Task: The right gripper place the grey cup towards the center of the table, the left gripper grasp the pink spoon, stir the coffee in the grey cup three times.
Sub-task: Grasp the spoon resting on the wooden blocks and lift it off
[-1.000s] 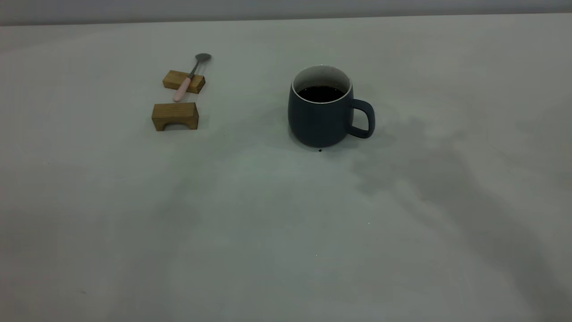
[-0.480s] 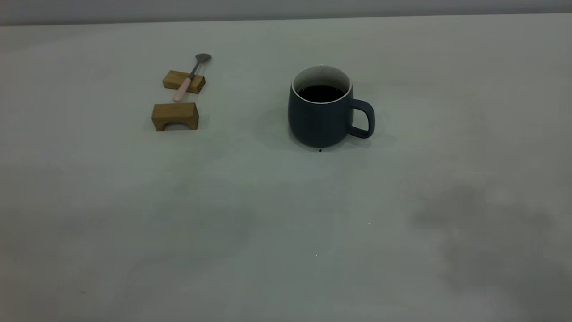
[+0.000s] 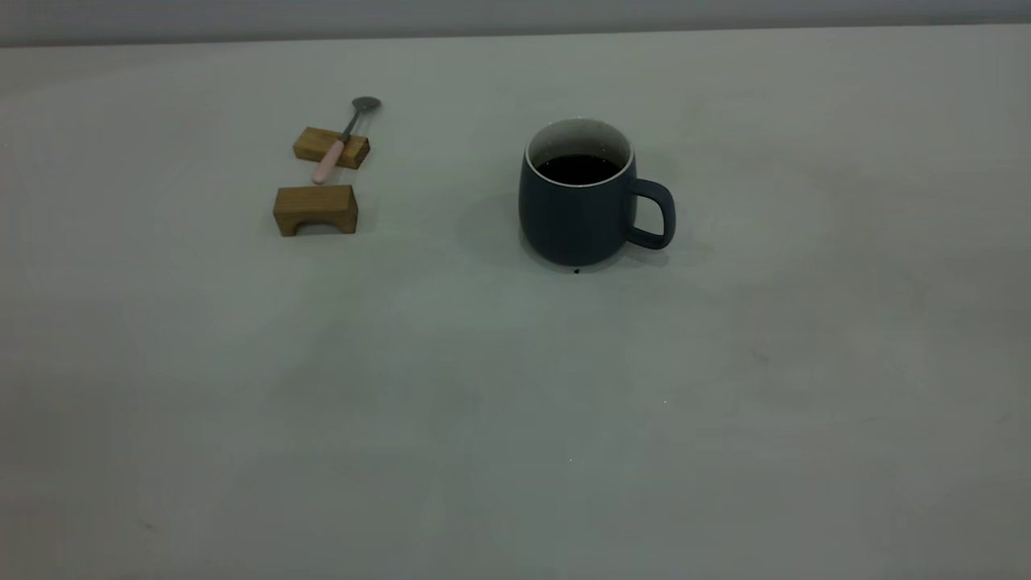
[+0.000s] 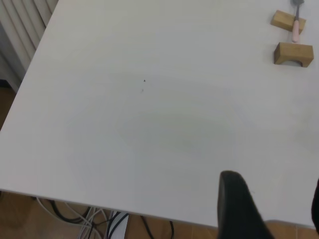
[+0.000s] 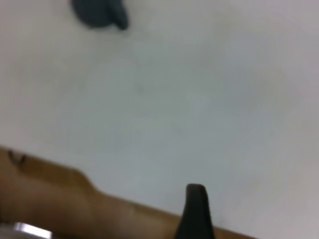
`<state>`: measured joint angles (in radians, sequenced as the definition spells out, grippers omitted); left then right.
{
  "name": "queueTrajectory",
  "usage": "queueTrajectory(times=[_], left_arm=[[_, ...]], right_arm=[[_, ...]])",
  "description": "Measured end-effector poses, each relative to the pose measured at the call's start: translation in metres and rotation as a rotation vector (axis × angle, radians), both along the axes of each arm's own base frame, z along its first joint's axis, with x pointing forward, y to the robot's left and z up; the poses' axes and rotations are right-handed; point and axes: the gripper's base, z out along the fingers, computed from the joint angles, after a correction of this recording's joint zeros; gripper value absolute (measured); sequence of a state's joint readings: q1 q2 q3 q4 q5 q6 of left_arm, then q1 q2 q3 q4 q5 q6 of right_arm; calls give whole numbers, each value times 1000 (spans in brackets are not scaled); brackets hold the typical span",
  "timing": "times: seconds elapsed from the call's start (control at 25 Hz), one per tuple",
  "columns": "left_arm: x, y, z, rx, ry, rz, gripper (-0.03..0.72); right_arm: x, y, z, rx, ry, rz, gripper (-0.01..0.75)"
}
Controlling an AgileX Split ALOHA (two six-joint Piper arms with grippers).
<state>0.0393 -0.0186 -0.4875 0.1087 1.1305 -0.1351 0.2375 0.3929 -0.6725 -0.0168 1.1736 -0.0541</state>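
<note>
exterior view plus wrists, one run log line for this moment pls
cup: upright on table, holds coffee | spoon: lying across far wooden block, ungrasped | left gripper: open, over table edge | right gripper: near table edge, away from cup

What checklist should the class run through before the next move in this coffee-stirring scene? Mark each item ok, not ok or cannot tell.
1. Grey cup upright on the table, handle facing the right arm's side: ok.
2. Coffee inside the cup, none seen spilled: ok.
3. Pink spoon free to grasp, lying across the farther wooden block, bowl beyond it: ok.
4. Nearer wooden block apart from the spoon: ok.
5. Left gripper near the spoon: not ok, it hangs at the table's edge, far off, fingers apart.
6. Right gripper open: cannot tell; only one finger shows, far from the cup.
</note>
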Motion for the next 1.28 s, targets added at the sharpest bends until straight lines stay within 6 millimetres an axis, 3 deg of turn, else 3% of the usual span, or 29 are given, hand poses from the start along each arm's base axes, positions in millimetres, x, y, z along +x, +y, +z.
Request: queueTrajectory(times=[0.16, 0.4, 0.84, 1.28], left_arm=[[0, 0, 0, 0, 0, 0, 436], [0, 0, 0, 0, 0, 0, 436], [0, 0, 0, 0, 0, 0, 436], [0, 0, 0, 0, 0, 0, 436]], right_arm=[[-19, -6, -27, 20, -82, -77, 685], [-36, -9, -45, 36, -167, -127, 670], [-44, -10, -48, 45, -210, -138, 631], [-44, -10, -48, 45, -211, -138, 421]])
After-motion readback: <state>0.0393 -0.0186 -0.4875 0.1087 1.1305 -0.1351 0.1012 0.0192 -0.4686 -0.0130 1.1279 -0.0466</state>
